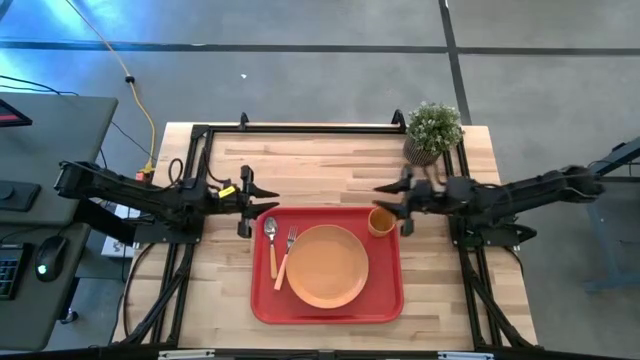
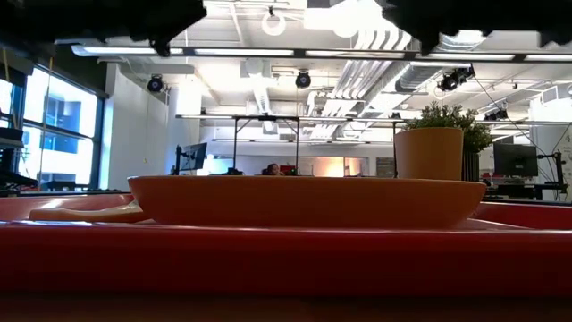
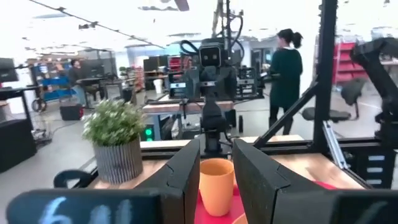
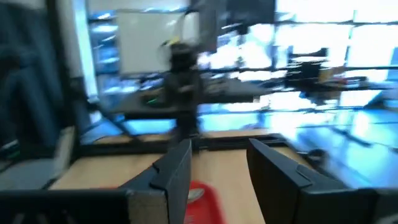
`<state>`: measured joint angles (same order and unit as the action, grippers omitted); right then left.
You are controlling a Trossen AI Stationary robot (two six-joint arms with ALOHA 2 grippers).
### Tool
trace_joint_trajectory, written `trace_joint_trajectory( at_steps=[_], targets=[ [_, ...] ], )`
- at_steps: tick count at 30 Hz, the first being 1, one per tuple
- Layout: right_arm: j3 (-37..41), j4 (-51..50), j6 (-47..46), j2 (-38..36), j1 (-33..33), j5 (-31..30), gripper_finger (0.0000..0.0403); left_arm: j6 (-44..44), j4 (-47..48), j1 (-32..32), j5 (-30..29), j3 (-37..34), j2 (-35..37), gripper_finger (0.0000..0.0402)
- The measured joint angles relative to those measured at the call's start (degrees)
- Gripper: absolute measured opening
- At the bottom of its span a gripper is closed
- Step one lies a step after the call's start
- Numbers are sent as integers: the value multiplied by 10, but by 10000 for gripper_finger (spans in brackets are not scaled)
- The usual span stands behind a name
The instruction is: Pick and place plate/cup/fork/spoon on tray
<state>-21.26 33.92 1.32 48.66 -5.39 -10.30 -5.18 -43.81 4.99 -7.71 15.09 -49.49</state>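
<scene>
The red tray [image 1: 265, 305] lies at the table's middle front. The orange plate [image 1: 327, 265] rests flat on it. The spoon [image 1: 271, 240] and the fork [image 1: 288, 252] lie on the tray left of the plate. The orange cup [image 1: 381, 221] stands upright in the tray's far right corner; it also shows in the left wrist view [image 3: 216, 185]. My left gripper [image 1: 262, 203] is open and empty above the tray's far left corner. My right gripper [image 1: 388, 198] is open and empty just beyond the cup.
A potted green plant [image 1: 433, 132] stands at the table's far right corner, close behind my right arm. A black frame [image 1: 300, 128] runs along the table's far edge and sides. A person [image 3: 286, 74] stands in the room beyond the table.
</scene>
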Motion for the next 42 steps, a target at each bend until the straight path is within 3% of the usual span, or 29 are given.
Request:
trace_joint_trajectory(
  at_steps=[6, 8, 13, 17, 22, 26, 34, 42],
  targets=[
    [69, -1, -82, -97, 0, -224, 147, 6, -25, -1, -34, -49, -1, 88],
    [76, -22, -116, -119, 1, -251, 147, 7, -26, -1, -35, -50, -10, 92],
    [82, -31, -67, -136, 2, -195, 146, 31, -29, -1, -36, -43, -23, 93],
    [82, -52, -28, -150, 2, -187, 132, 42, -28, 1, -40, -39, -4, 81],
    [83, -130, -9, -206, 2, -146, 70, 22, -10, 4, -40, -39, 70, 60],
    [83, -200, -2, -284, 2, -102, 9, 6, 64, 3, -46, -39, 150, 39],
    [83, -395, -52, -427, 1, -27, 2, 0, 238, 13, -48, -39, 316, 2],
    [168, -342, -75, -470, 1, 9, 1, -24, 271, 36, -50, -72, 390, 1]
  ],
)
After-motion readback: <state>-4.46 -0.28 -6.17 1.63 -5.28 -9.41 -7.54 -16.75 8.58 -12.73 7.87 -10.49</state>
